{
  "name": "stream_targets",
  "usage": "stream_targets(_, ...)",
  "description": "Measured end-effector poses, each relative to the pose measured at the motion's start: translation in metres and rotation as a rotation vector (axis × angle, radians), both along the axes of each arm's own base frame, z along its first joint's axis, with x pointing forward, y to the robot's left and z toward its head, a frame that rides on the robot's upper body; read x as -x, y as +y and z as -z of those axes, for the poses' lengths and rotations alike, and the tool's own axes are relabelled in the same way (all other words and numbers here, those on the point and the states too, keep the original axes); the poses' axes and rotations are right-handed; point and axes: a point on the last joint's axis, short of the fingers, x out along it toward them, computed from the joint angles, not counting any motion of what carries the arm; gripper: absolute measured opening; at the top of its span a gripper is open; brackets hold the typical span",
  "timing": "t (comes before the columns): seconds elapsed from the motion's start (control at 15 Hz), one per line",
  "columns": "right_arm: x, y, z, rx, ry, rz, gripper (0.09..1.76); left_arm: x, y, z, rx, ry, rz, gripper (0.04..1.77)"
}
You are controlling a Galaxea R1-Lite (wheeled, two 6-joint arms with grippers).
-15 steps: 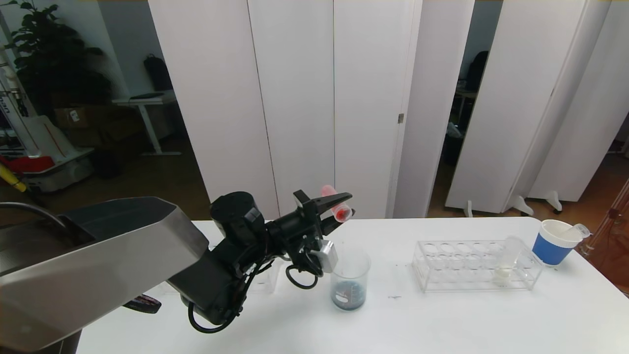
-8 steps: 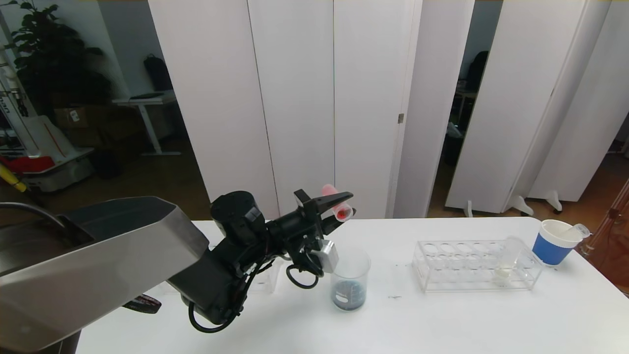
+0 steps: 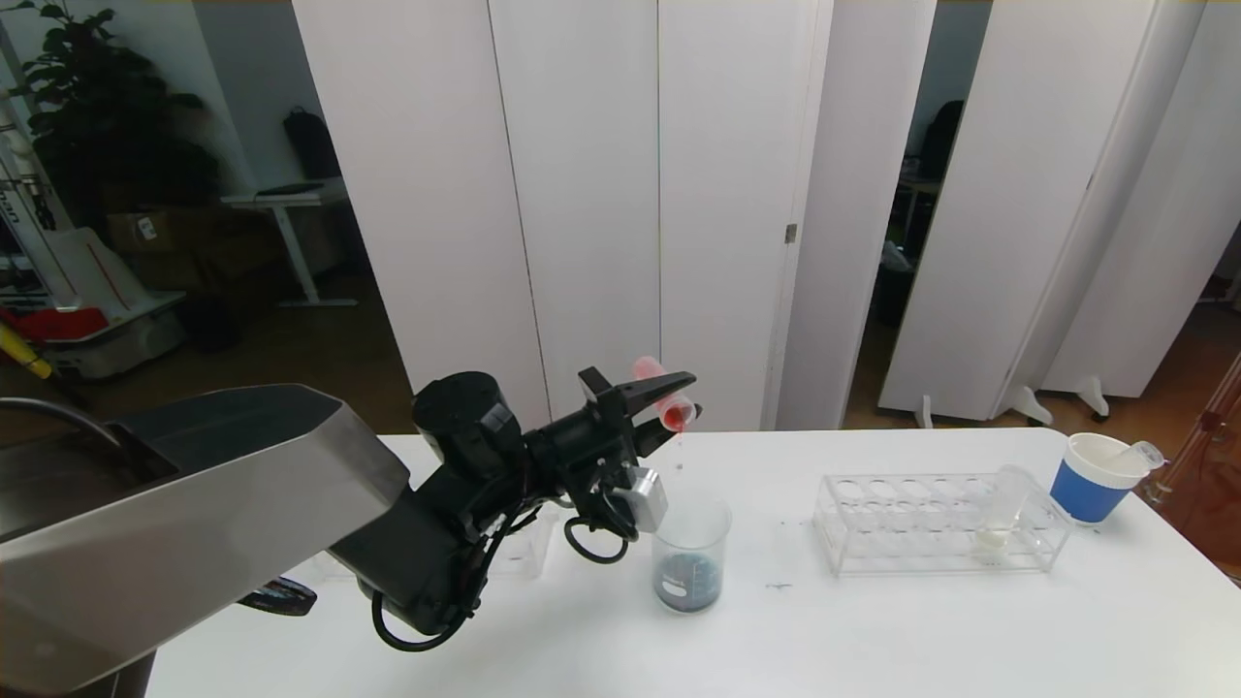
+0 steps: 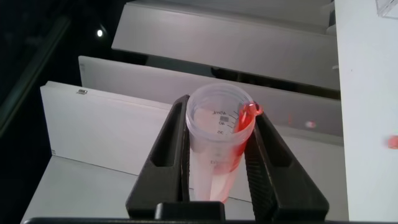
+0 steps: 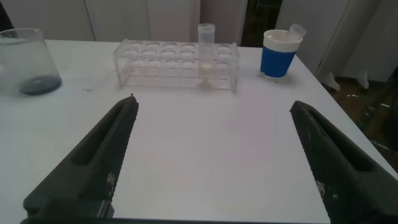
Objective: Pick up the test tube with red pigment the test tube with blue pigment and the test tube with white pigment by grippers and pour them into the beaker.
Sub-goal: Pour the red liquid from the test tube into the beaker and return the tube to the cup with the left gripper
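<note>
Rack [image 3: 931, 523] and blue-sleeved cup [image 3: 1091, 480] standing toward the table's right edge.
Left gripper [image 3: 679, 402], clenched on the red test tube [image 3: 664, 397], is now dripping red above the beaker [image 3: 690, 555]; right gripper [image 5: 211, 155] is hanging spread.

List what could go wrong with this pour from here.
The left gripper holds the red tube tipped high above the beaker, so falling drops may splash or miss the rim. Red liquid clings at the tube's lip and could run onto the fingers.
</note>
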Motion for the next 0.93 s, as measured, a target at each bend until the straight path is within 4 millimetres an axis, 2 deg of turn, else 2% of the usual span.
stream_targets(0.93,0.0,0.0,0.0,0.0,0.0,0.0,1.75,0.0004,0.0018,-0.0066,0.008,-0.016,-0.003,0.59)
